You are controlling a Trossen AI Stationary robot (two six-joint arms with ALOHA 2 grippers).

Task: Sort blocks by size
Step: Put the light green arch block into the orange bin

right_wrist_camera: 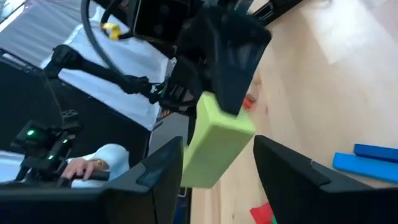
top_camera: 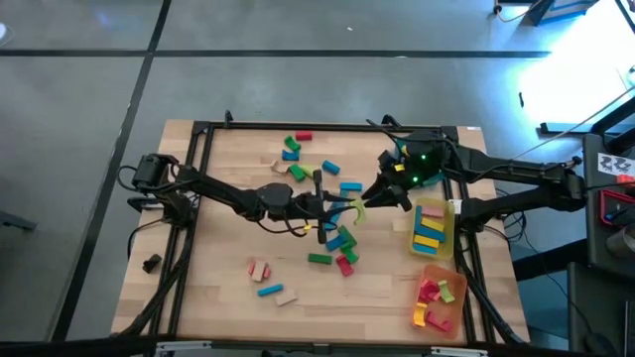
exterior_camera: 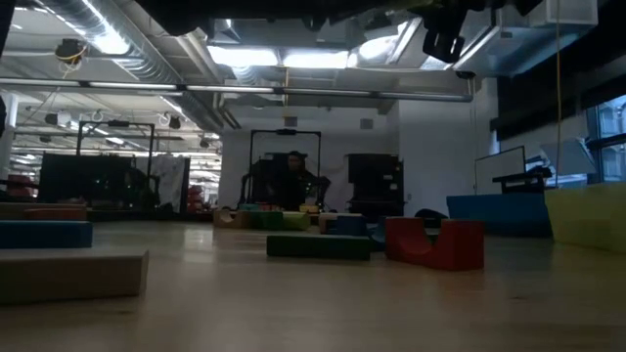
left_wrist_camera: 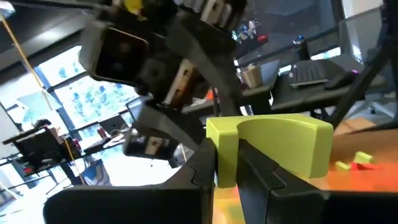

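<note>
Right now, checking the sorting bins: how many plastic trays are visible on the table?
3: a yellow tray by the table's right edge, and an orange tray just below it in the high view. The right arm partly hides the third, a blue one.

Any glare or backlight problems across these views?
High view: hard glare on the floor, upper right. Low view: ceiling lights blaze, blocks sit dim. Left wrist view: bright windows backlight the yellow-green block.
</note>
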